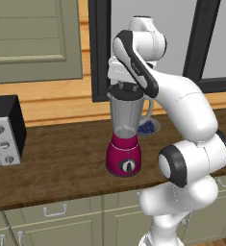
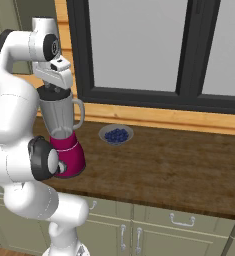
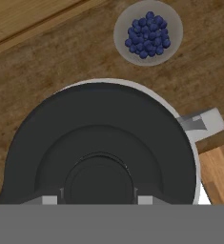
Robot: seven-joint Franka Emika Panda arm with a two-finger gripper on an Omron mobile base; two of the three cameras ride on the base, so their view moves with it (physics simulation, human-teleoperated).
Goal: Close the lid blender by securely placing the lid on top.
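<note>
Dark wood-grain desk (image 1: 61,158) under a black-framed window (image 2: 139,50); grey-green cabinets (image 1: 61,216) below. Blender (image 1: 125,139) mid-desk, lid (image 3: 99,147) on its rim. Pincer (image 1: 128,86) just above; grip unclear. Blueberry bowl (image 3: 148,32) at one o'clock, toaster oven (image 1: 4,129) at nine. No legible writing.

Pincer (image 1: 126,88) atop lid (image 1: 126,90), lid on blender (image 1: 125,132) jar.

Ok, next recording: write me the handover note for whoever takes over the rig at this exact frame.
Pincer: directly over the jar top, at the lid's center knob; whether it is gripping or open cannot be told.
Lid: on the rim of the blender, roughly centered in the hand view, a sliver of rim showing on the handle side.
Blender stands upright on the counter, bowl of blueberries behind it.
Done: lid brought onto the jar.
Left: confirm it is seated, release, lift away.
</note>
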